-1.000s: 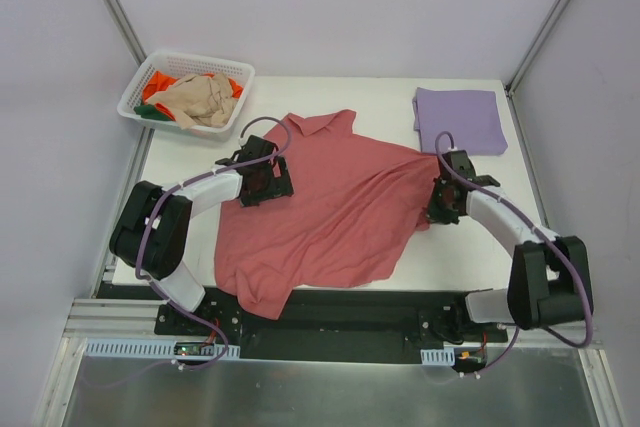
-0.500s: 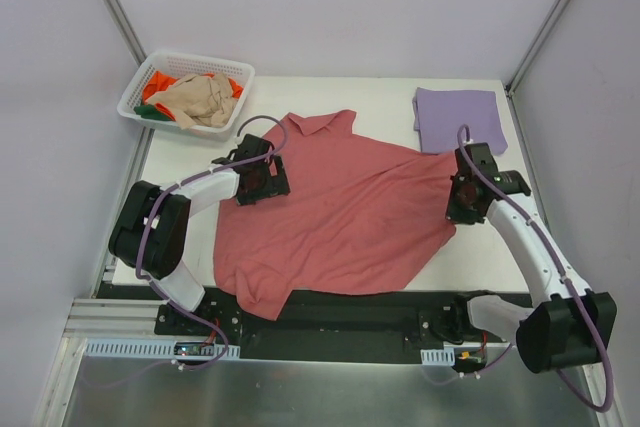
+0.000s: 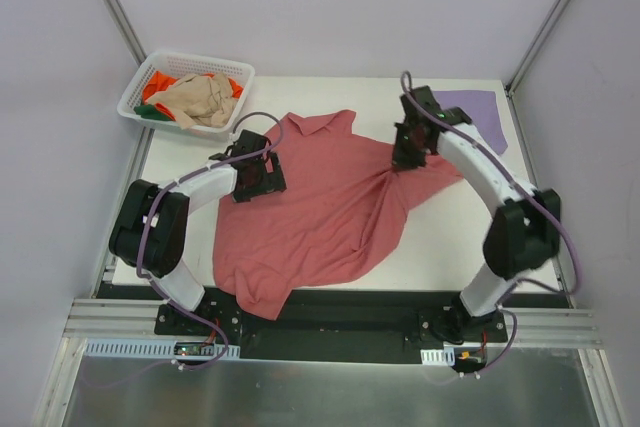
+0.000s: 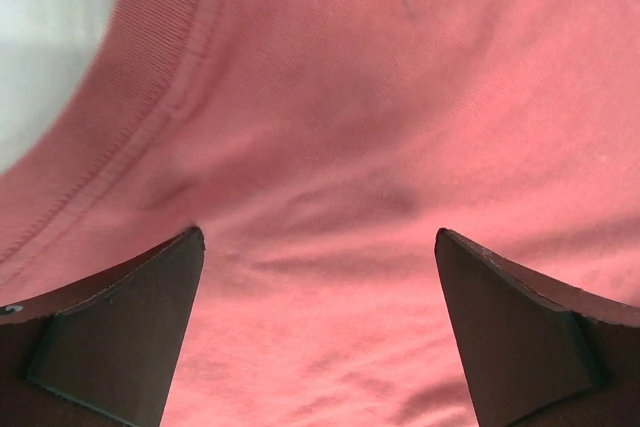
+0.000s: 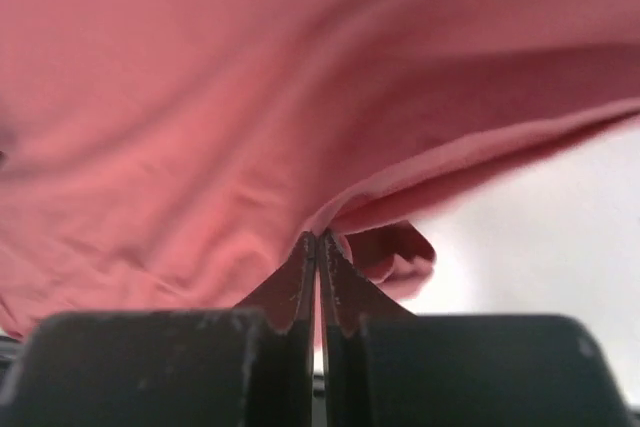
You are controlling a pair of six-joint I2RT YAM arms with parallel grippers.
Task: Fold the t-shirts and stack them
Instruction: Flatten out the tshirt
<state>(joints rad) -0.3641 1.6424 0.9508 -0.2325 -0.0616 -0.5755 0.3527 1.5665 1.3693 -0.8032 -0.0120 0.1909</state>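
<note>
A rose-red t-shirt lies spread on the white table, collar toward the left. My right gripper is shut on a fold of its right side and holds it bunched over the shirt's body; the pinch shows in the right wrist view. My left gripper is open, jaws wide apart, low over the shirt's collar area, holding nothing. A folded lavender t-shirt lies at the back right, partly hidden by the right arm. Beige, orange and green shirts lie in the basket.
A white lattice basket stands at the back left corner. Bare white table shows right of the red shirt. A sleeve of the shirt hangs over the table's front edge. Grey walls enclose the back and sides.
My right gripper has carried the shirt's right side up, toward the back and a little left, to over the shirt's back right part, bunching the cloth. The left gripper has barely moved.
</note>
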